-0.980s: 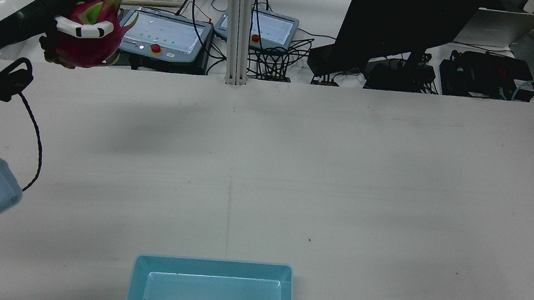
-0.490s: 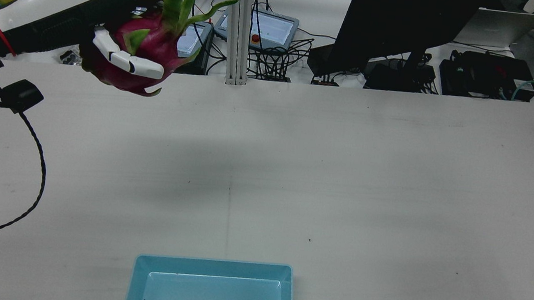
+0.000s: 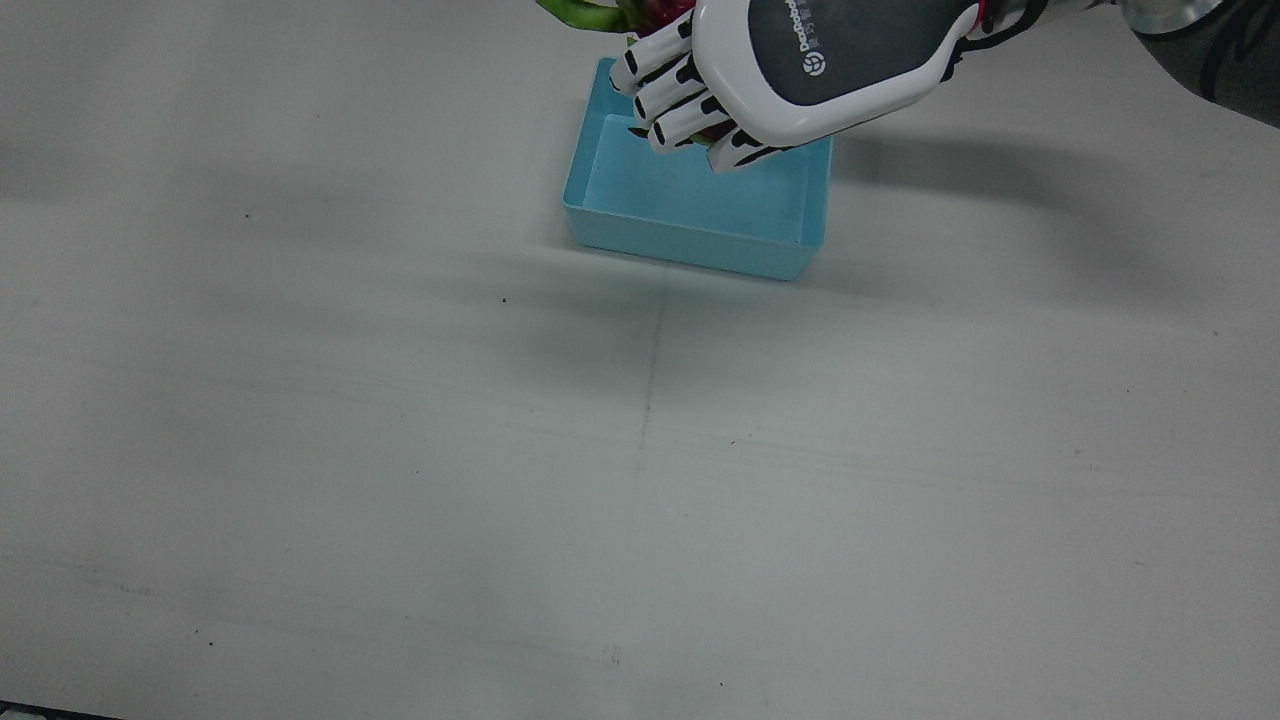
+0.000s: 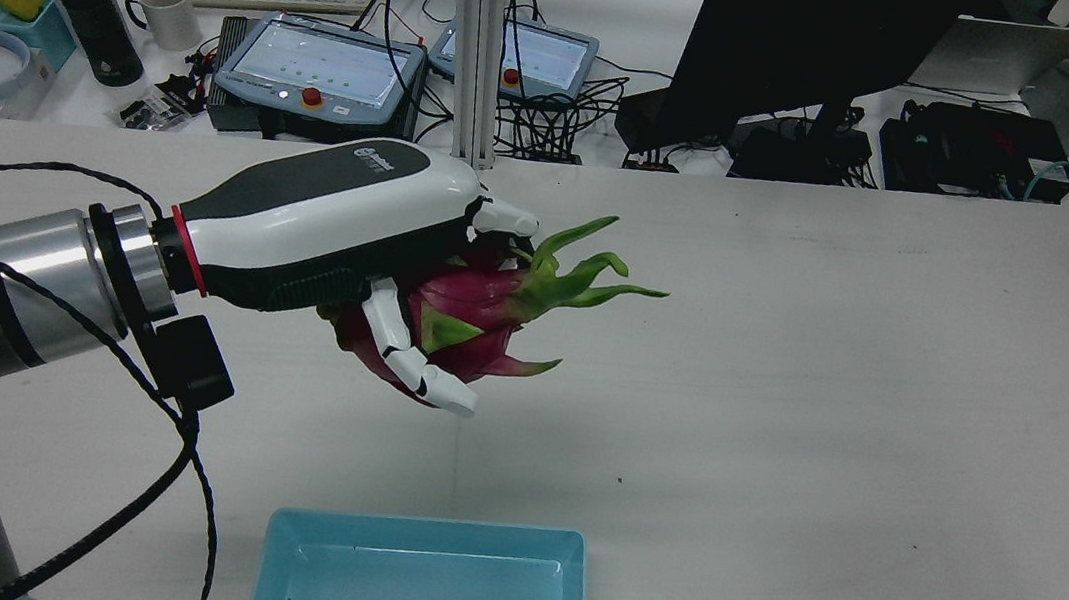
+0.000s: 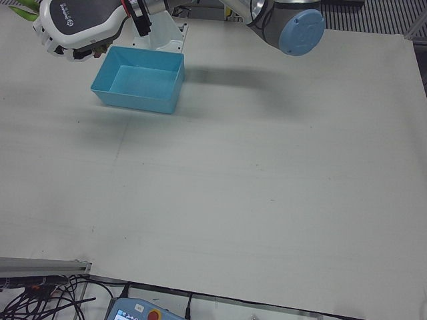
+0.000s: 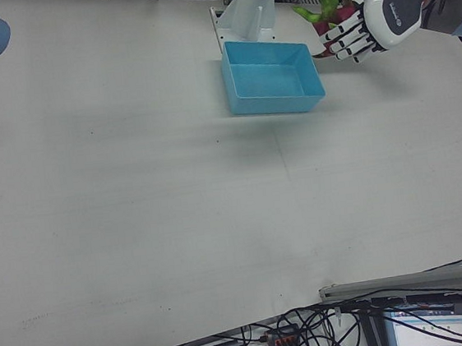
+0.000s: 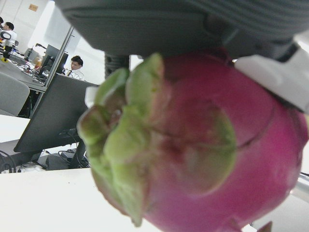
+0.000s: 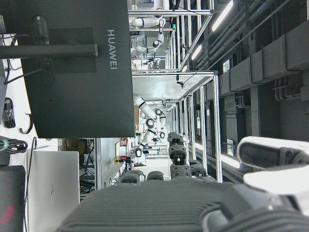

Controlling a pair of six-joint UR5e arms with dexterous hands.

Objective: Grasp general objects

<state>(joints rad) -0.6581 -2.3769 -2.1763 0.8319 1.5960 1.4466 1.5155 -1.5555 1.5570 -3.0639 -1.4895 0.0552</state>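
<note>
Right now my left hand (image 4: 369, 251) is closed around a dragon fruit (image 4: 483, 309), holding it clear of the bench (image 4: 838, 375). In the rear view the white and black shell of the hand reaches in from the left, palm down, with the fingers (image 4: 416, 367) curled under the magenta body of the fruit. The fruit's long axis lies roughly level and in line with the hand: its blunt end sits in the palm and its green leafy tips point away, toward the view's right.

Outward from the hand, the thing that matters is the blue bin (image 4: 427, 580). In the rear view it sits at the near edge of the bench, below the fruit in the picture and closer to the robot's base. The front view, looking almost straight down, shows the hand (image 3: 790, 70) overlapping the bin's (image 3: 690, 240) far rim, with the fingers over its inner floor. I judge the fruit is at or just past that rim rather than centred, so the coming move would turn on carrying it a little further over the bin before lowering.

My right hand shows only as a blurred edge in its own camera, lifted away from the bench; it is open. The left is plainly the working hand.
</note>
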